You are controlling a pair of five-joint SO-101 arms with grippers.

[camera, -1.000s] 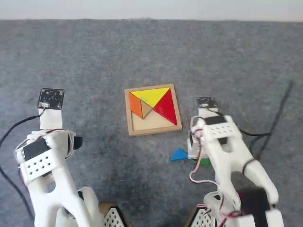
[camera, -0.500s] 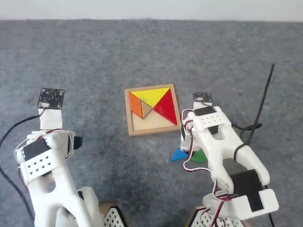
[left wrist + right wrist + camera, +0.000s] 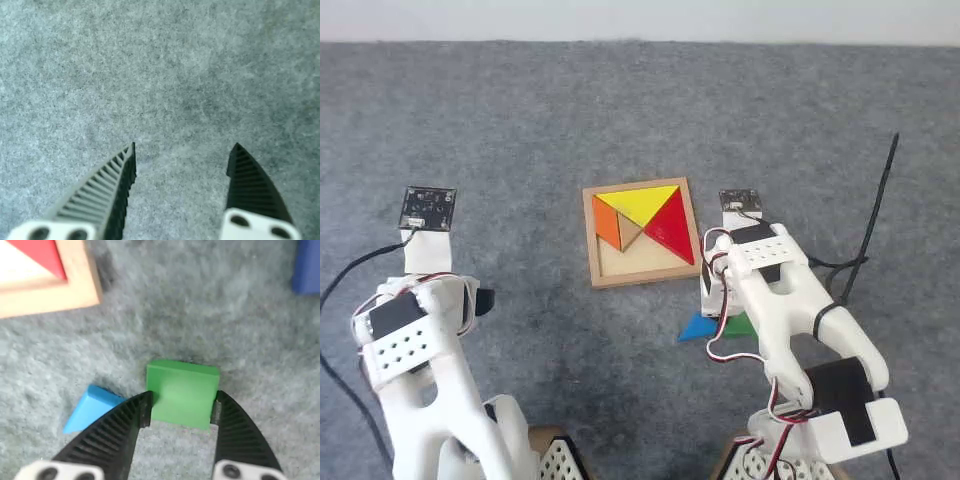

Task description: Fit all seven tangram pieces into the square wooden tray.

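**Clerk:** Movement to be logged first. The right arm (image 3: 790, 300) has been swung a little toward the tray (image 3: 645, 277) since a second ago. The green square (image 3: 183, 390) is still near the tray's near corner.

**Checker:** Is anything else altered?

**Clerk:** No. The left arm (image 3: 415, 340) is recorded where it was. The left gripper (image 3: 182, 155) is spread wide over bare grey carpet (image 3: 160, 75), with nothing between the jaws.

**Checker:** Tray contents, largest down?

**Clerk:** A red triangle (image 3: 670, 228), a yellow triangle (image 3: 638, 205) and an orange piece (image 3: 607, 226) are seated. Whether the tan wedge between them is a piece or bare wood cannot be told. The strip along the tray's near side is left unfilled.

**Checker:** And the loose stock?

**Clerk:** The green square is flanked on two opposite sides by the right gripper (image 3: 182, 402). Whether it is lifted clear of the carpet cannot be told. A light blue triangle (image 3: 90, 407) lies just beside it, and a dark blue piece (image 3: 306, 265) is well apart at the edge of the wrist view.

**Checker:** Meaning for the task?

**Clerk:** The green square is judged not yet secured and still outside the tray. At least three pieces are still to be fitted.
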